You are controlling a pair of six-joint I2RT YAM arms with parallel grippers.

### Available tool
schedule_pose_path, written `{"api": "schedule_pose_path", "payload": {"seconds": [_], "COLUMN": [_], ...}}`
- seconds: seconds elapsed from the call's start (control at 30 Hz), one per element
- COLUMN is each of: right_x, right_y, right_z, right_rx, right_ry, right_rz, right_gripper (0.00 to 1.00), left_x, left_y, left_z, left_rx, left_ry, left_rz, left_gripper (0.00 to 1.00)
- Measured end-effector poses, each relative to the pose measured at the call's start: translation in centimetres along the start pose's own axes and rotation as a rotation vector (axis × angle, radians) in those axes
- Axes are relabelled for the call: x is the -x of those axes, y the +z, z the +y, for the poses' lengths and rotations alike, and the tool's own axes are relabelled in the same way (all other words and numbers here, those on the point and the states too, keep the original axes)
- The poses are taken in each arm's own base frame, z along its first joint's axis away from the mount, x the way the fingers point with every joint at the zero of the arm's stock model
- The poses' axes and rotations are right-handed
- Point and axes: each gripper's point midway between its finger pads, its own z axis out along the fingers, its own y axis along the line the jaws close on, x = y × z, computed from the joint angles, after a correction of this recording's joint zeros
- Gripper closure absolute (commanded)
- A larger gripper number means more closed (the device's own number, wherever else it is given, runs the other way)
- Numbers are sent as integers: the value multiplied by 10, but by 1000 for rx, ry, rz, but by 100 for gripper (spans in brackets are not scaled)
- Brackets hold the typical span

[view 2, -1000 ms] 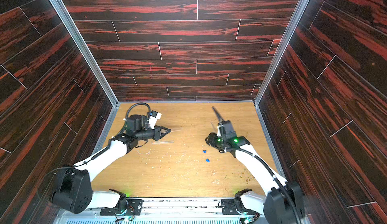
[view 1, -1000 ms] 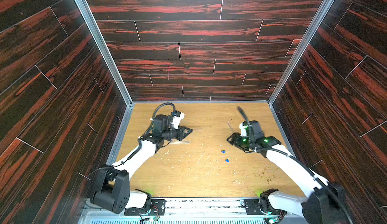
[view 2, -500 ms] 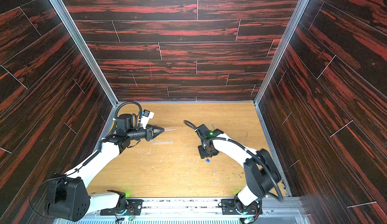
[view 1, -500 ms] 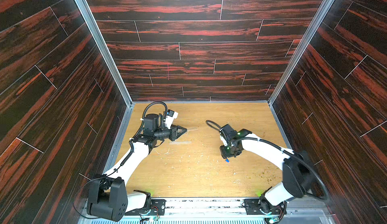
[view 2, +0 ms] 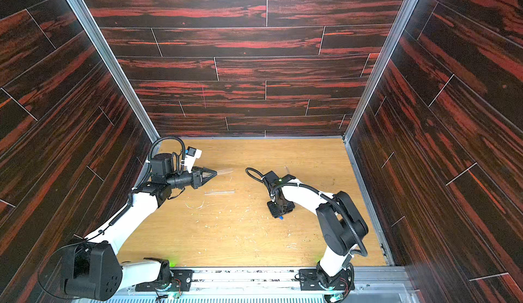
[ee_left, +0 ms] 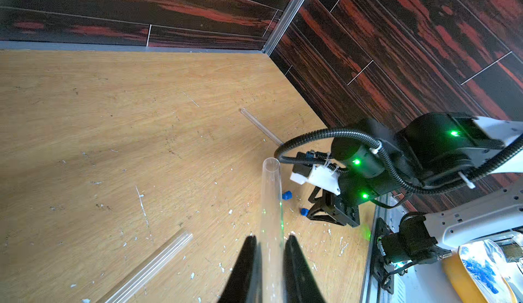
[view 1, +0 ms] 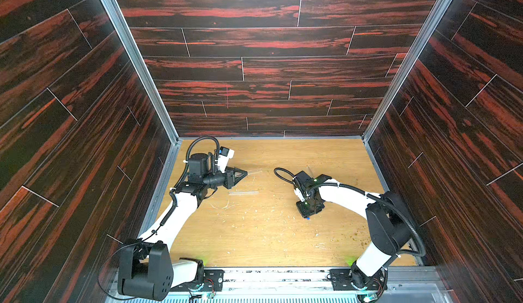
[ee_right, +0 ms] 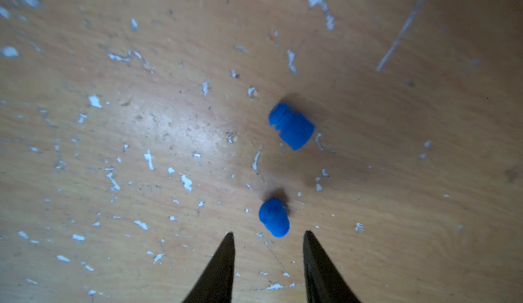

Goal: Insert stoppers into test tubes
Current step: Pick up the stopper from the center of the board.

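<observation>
Swinging inward since a second ago, the right arm now points straight down at the tabletop (view 1: 254, 239). The right fingers (ee_right: 223, 259) stand partly apart and empty, with one blue stopper (ee_right: 274, 217) just ahead of their tips and a second stopper (ee_right: 291, 126) lying on its side a little beyond. The left fingers (ee_left: 246, 259) are pinched tight on a clear test tube (ee_left: 271, 202), held level above the wood with its open mouth toward the right arm. Two more tubes lie loose: one (view 1: 243, 193) near the left arm, another (ee_left: 261, 126) by the right arm's wrist.

The stopper looks feather-light and slightly rubbery (likely to skitter if nudged), so I'd take it by the wider cap end, leaving the ribbed plug end free. The tube looks rigid, slick and brittle, so it wants a gentle mid-body grip.
</observation>
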Motion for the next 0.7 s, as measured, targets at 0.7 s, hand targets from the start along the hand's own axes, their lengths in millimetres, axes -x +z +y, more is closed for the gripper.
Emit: {"api": "schedule_pose_path", "payload": {"seconds": [0.7], "right_x": [1], "right_y": [19], "right_z": [-4], "right_rx": [-39], "right_ry": [-18], "right_rz": [55], "right_gripper": [72], "left_x": [1], "left_y": [-1], "left_z": [2], "left_rx": [4], "left_ry": [-2], "left_rz": [-3], "left_gripper": [100]}}
